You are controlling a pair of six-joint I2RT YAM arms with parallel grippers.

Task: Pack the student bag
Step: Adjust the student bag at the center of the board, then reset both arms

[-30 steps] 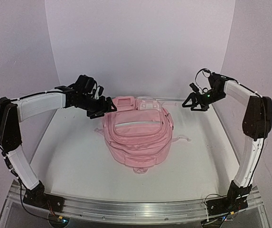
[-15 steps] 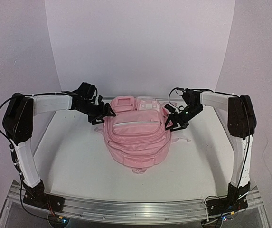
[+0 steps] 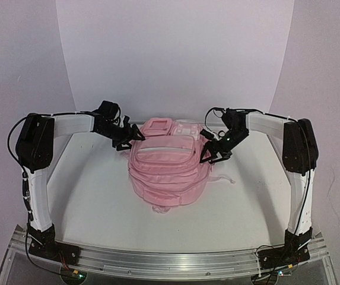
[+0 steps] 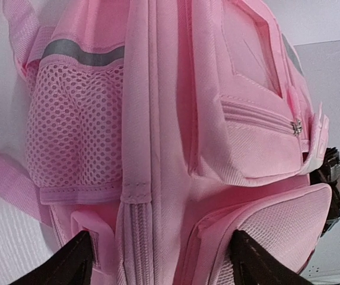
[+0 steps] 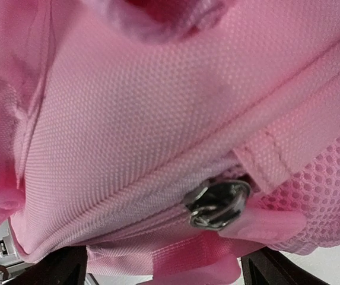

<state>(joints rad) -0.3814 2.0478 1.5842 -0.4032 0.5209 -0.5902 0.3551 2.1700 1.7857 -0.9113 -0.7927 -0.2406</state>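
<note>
The student bag (image 3: 167, 169), a soft pink backpack, lies in the middle of the white table with its front pockets up. My left gripper (image 3: 131, 138) presses against its upper left side, jaws wide apart. In the left wrist view the bag (image 4: 175, 119) fills the frame: a mesh side pocket (image 4: 75, 130), a grey reflective strip (image 4: 80, 56) and a zipped seam run between the open gripper (image 4: 164, 264). My right gripper (image 3: 211, 153) is at the bag's right side. It is open (image 5: 170, 270) around pink webbing, just below a metal zip slider (image 5: 217, 205).
A loose pink strap (image 3: 223, 178) trails on the table right of the bag. White backdrop walls close in the back and sides. An aluminium rail (image 3: 170, 258) with both arm bases runs along the near edge.
The right arm has swung in from the back right corner to the bag's right side. The left gripper has come down at the bag's left side. The bag has bunched up and shifted slightly left.
</note>
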